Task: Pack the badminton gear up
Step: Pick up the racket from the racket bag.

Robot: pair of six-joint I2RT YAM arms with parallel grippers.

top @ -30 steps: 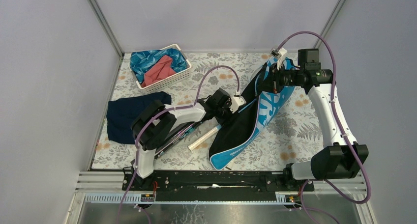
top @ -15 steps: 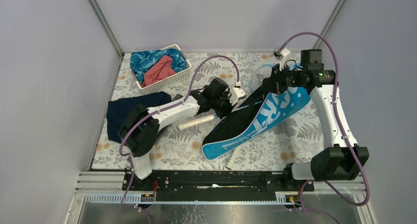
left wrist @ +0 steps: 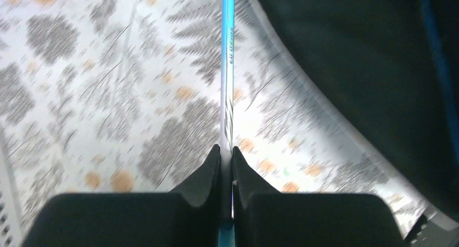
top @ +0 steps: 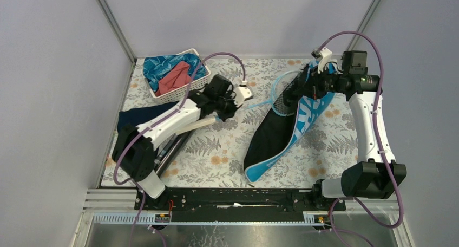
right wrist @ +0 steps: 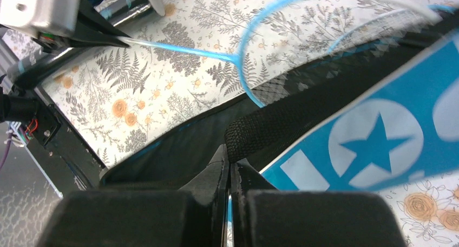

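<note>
Left pincer [left wrist: 226,152] clamps racket [left wrist: 227,57] shaft; right pincer [right wrist: 228,168] pinches bag [right wrist: 373,149] strap (mouth lifted); next, racket probably slides inside.

Laboratory robot cell: plain grey wall panels [top: 54,68] in aluminium framing [top: 112,22] enclosed a floral-covered table [top: 216,160], with a black mounting rail [top: 233,195] along its near edge.

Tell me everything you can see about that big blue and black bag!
The racket bag is long and racket-shaped, soft like fabric. It is black with a bright blue panel carrying white letters and a star in a white circle, plus a woven black strap. It lies slanted on the flowery tablecloth, right of the middle. The right gripper pinches its strap toward the far end, where the head of a racket is partly tucked under that strap.
</note>
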